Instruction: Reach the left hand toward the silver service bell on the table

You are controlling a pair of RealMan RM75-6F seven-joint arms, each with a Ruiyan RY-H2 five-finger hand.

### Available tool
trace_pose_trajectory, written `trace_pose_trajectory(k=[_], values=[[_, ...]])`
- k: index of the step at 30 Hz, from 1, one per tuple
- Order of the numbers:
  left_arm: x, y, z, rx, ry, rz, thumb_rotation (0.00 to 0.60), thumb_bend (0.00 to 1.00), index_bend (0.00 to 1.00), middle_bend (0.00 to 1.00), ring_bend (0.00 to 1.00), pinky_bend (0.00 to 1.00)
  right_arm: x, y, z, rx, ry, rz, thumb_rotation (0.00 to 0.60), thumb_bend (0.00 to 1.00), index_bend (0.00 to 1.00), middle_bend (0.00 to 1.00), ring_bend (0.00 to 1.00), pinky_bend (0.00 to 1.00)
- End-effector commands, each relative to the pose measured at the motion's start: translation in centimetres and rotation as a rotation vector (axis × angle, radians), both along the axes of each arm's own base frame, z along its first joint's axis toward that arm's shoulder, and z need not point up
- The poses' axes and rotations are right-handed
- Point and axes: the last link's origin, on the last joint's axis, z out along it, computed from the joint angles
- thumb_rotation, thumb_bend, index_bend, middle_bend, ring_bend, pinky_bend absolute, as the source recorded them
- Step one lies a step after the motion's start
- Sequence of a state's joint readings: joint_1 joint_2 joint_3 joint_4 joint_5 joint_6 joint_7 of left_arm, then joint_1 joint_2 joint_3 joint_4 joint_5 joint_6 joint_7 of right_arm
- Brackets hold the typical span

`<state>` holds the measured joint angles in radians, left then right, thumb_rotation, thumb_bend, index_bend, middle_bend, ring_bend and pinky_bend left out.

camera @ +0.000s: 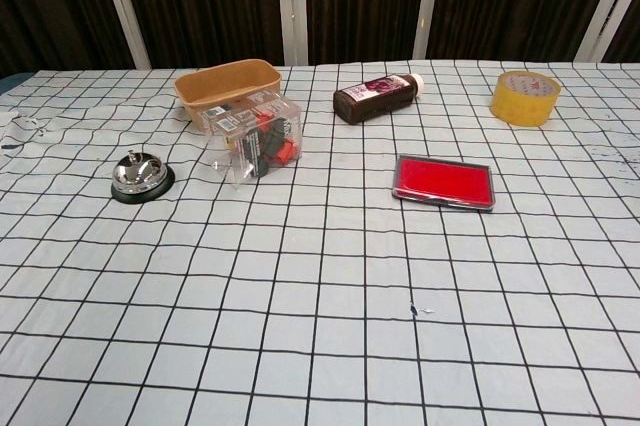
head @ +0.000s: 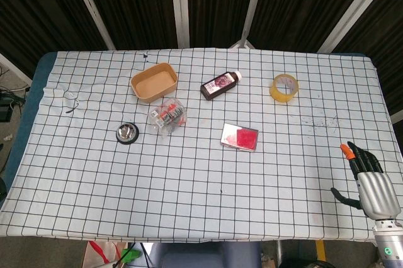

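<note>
The silver service bell (head: 127,133) on its black base stands on the left half of the checked tablecloth, also seen at the bell (camera: 140,176) in the chest view. Neither view shows my left hand. My right hand (head: 368,177) hovers over the table's front right edge in the head view, fingers stretched out and apart, thumb to the side, holding nothing. It is far from the bell.
A brown paper bowl (head: 153,82) and a clear plastic box (head: 167,117) sit just right of and behind the bell. A dark bottle (head: 220,85), a red ink pad (head: 240,136) and a yellow tape roll (head: 284,87) lie further right.
</note>
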<state>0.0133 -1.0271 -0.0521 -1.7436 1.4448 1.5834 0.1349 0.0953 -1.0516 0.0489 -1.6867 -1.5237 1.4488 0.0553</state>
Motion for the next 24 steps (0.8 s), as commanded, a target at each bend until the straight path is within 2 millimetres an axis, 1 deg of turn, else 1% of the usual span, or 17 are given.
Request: trace_pose_trajectory(k=[1,10,14,19,24], values=[[0.0,0.0,0.0,-0.002,0.001,0.000,0.600,1.00,0.00,0.03,0.00,0.00,0.0,0.0,0.0,-0.001,0.000,0.000,0.600,0.25,0.06,0.03,0.09,0.10],[0.4,-0.1,-0.4,-0.020,0.006,-0.018,0.600,1.00,0.00,0.03,0.00,0.00,0.1,0.1,0.1,-0.004,-0.003,0.005,0.600,0.25,0.06,0.03,0.09,0.10],[0.5,0.5,-1.0,-0.046,0.010,-0.029,0.600,1.00,0.00,0.03,0.00,0.00,0.1,0.1,0.1,-0.004,-0.005,0.004,0.600,0.25,0.06,0.03,0.09,0.10],[0.7,2.6,-1.9,-0.094,0.036,-0.057,0.600,1.00,0.00,0.03,0.00,0.00,0.0,0.1,0.0,0.003,0.001,-0.001,0.600,0.25,0.06,0.03,0.09,0.10],[1.4,5.8,-3.6,-0.155,0.028,-0.104,0.600,1.00,0.00,0.03,0.00,0.00,0.1,0.2,0.1,-0.001,-0.006,0.004,0.600,0.25,0.06,0.03,0.09,0.10]])
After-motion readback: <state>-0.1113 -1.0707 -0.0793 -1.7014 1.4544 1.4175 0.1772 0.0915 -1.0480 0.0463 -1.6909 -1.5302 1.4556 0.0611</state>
